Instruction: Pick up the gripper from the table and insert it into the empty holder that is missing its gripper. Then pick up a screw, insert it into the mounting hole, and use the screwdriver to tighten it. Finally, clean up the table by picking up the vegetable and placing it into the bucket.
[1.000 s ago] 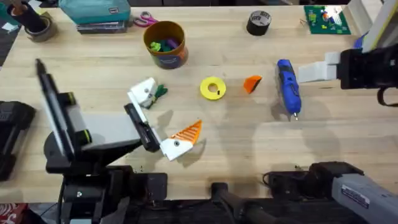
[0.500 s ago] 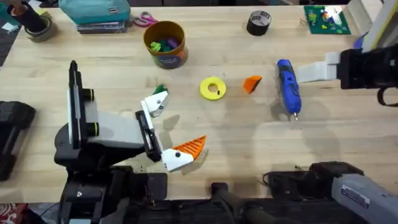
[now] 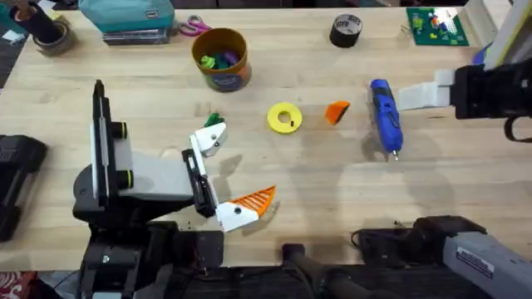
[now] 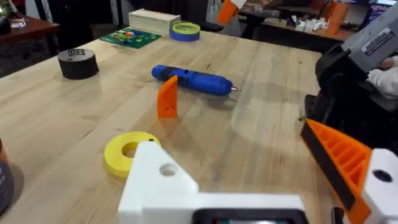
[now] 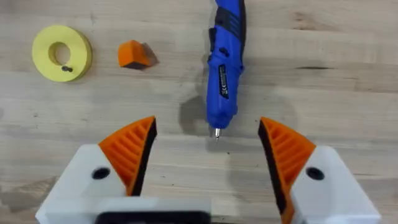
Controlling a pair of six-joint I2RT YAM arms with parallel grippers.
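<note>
Overhead shows the orange tip point(image 3: 337, 111) lying loose at 3 o'clock of the yellow ring point(image 3: 284, 117), untouched. Left gripper point(image 3: 226, 170) hangs spread, one finger point(image 3: 207, 138) apparently bare; right gripper point(image 5: 205, 158) is spread over the screwdriver point(image 5: 223, 65). Pinch the tip's flat sides squarely.

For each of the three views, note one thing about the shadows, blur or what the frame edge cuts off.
Overhead: the left claw casts a soft shadow on the table, and the right arm at the edge is cut off. Left wrist: the near white holder is soft, and the room behind is blurred. Right wrist: the screwdriver throws a soft shadow beside its tip, and its rear end is cropped.
</note>
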